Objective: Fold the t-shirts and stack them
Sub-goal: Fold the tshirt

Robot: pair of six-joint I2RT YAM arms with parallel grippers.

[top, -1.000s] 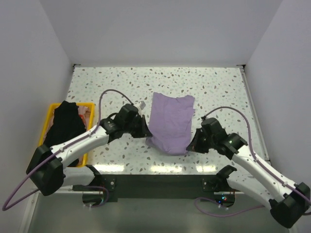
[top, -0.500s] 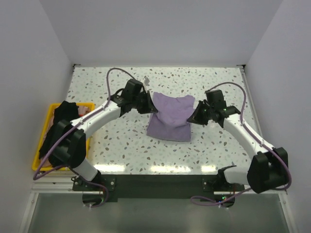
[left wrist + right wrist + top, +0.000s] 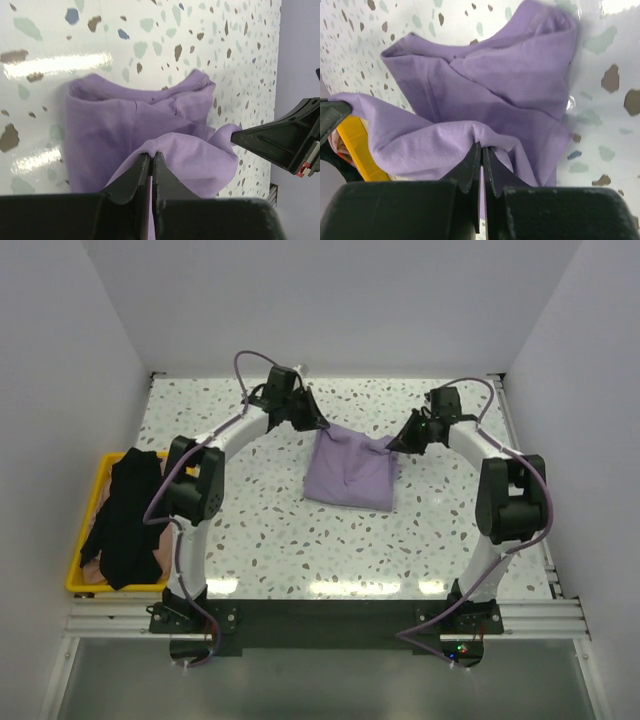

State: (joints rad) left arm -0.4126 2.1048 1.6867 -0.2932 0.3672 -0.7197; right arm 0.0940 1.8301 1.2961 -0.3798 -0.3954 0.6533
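Observation:
The lavender t-shirt [image 3: 350,468] lies partly folded in the middle of the table, its far edge lifted. My left gripper [image 3: 322,424] is shut on the shirt's far left corner [image 3: 165,145]. My right gripper [image 3: 393,444] is shut on the far right corner [image 3: 470,135]. Both hold the edge a little above the table, and the fabric sags between them. The right gripper's fingers [image 3: 280,142] show in the left wrist view. The black t-shirt [image 3: 125,515] hangs over the yellow crate [image 3: 88,530] at the left.
The speckled table [image 3: 250,520] ends at white walls on the far, left and right sides. The yellow crate stands on the table at its left edge with a pinkish cloth [image 3: 92,562] under the black shirt. Both arms reach far across the table.
Both grippers have carried the shirt's near edge away toward the far side, folding the shirt over itself. The shirt now covers a shorter patch, farther from me.

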